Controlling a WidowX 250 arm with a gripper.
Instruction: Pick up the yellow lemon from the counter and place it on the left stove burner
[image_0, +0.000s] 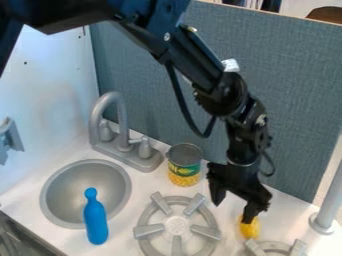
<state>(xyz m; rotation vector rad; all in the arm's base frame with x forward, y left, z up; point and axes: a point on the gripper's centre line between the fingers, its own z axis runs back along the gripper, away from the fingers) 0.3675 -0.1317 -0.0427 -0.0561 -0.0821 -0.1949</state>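
A: Where does the yellow object lie?
B: On the white surface, at one fingertip of the black gripper, near the right stove burner; contact is indeterminate.
A: And the gripper's state?
B: Its two fingers stand apart.

Near the round grey sink is a smooth blue bottle; behind the sink, a curved grey faucet; to its right, a green-and-yellow tin can.

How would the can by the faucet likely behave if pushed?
The can looks stiff, given its straight wall and even rim. Standing upright, it would probably slide under a low push; knocked over, its round side would likely let it roll.
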